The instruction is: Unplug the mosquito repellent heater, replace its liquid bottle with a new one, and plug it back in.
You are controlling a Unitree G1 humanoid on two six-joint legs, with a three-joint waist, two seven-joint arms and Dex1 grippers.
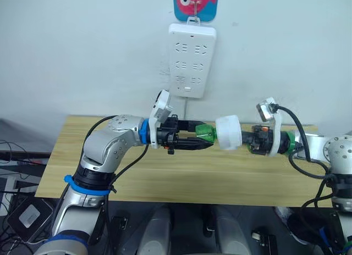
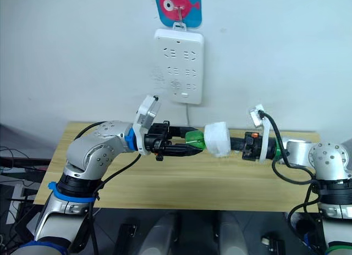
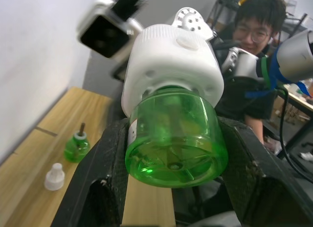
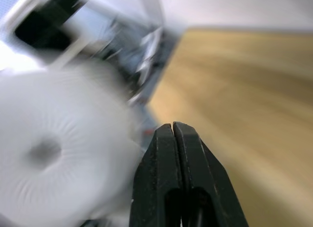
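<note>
**Room and backdrop**

Plain pale wall (image 1: 82, 51) behind, evenly lit, no strong shadows. Long white power strip (image 1: 191, 60) hangs upright on the wall from a hook, its cord dropping straight down behind the table. Above the strip, a blue card with a pink fish (image 1: 196, 3), cut off by the frame edge. Light wooden table (image 1: 181, 178) stands against the wall, top bare across the front. Dark floor below the front edge; loose black cables and a small dark box (image 1: 28, 215) at far left. In the left wrist view, a person in glasses (image 3: 254, 36) sits beyond the table's end, metal shelving (image 3: 230, 4) behind.
</note>
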